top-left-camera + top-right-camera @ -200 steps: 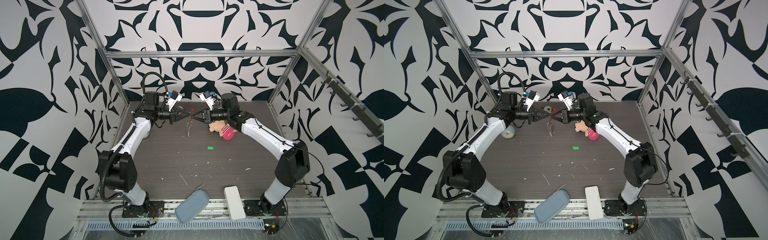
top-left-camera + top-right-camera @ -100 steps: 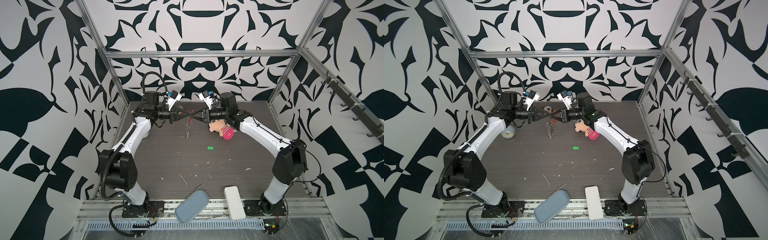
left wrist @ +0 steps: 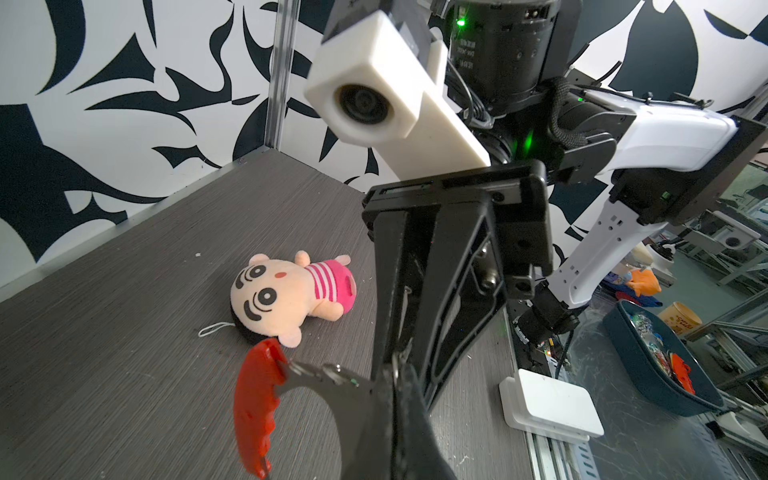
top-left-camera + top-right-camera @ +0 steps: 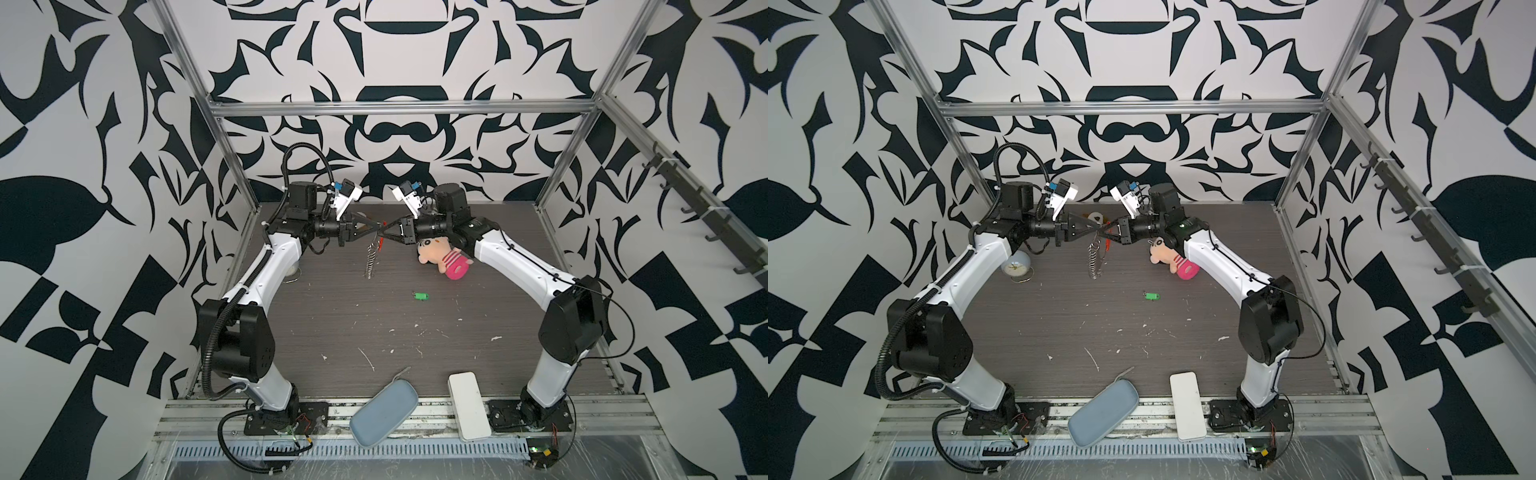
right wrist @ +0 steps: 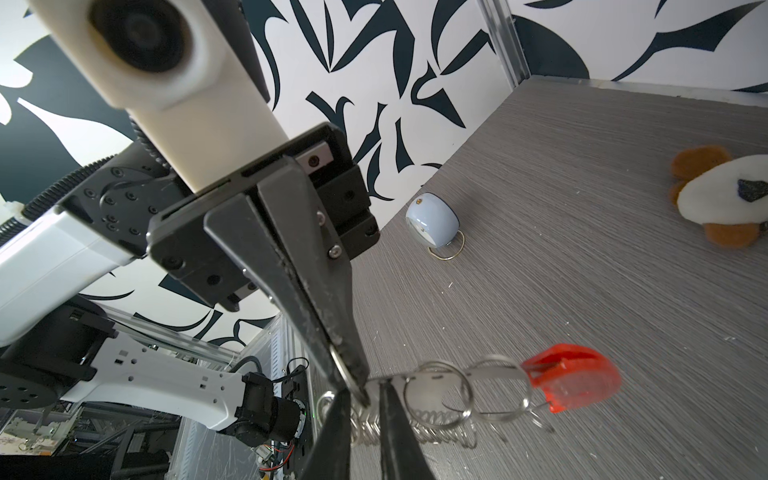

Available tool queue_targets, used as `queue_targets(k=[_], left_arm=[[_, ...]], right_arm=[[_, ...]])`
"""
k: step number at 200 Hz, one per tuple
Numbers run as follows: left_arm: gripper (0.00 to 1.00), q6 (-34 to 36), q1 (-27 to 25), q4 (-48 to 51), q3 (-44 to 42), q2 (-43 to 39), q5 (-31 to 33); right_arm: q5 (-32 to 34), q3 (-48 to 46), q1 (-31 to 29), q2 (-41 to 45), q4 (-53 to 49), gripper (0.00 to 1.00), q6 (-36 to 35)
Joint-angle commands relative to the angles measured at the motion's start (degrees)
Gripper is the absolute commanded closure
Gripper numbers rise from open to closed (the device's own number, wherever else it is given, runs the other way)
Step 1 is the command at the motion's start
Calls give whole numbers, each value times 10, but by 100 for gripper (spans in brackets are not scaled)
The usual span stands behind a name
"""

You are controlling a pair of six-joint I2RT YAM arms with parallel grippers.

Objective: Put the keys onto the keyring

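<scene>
Two end effectors meet tip to tip above the far middle of the tabletop (image 4: 332, 316). The left end effector (image 4: 376, 225) is pressed together on a silver ring of the keyring (image 4: 371, 259), and the right end effector (image 4: 388, 232) reaches it slightly open from the opposite side, rings dangling. A small green item lies apart, nearer the front. A pink plush doll (image 4: 444, 257) lies under the right arm, and a small clock (image 4: 1016, 266) lies under the left.

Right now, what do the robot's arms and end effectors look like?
Left arm and right arm: white link shells, black joints. Left end effector and right end effector: black tapered fingers, each topped by a white boxy camera. Black ribbed conduit follows the left arm; a thin black cable loops off the right.
</scene>
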State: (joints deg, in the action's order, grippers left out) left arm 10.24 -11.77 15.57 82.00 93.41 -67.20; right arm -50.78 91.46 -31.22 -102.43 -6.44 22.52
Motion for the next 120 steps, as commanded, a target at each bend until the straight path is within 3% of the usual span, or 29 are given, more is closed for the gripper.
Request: queue_targets(k=[1,25,60,92,120], left_arm=[[100,-5,-12,-1,19,4,-37],[100,-5,-12,2,20,1,-37],[100,-6,-12,4,20,-1,-37],[100,-10,-12,5,21,-2,-39],[100,-11,-13,6,20,-3,-39]], right_arm=[[3,34,-11,25,26,78,-20],[28,43,-11,32,-16,68,-55],[54,39,-7,42,-39,67,-81],[50,37,-8,39,-35,82,-77],[37,30,-8,42,-21,87,-66]])
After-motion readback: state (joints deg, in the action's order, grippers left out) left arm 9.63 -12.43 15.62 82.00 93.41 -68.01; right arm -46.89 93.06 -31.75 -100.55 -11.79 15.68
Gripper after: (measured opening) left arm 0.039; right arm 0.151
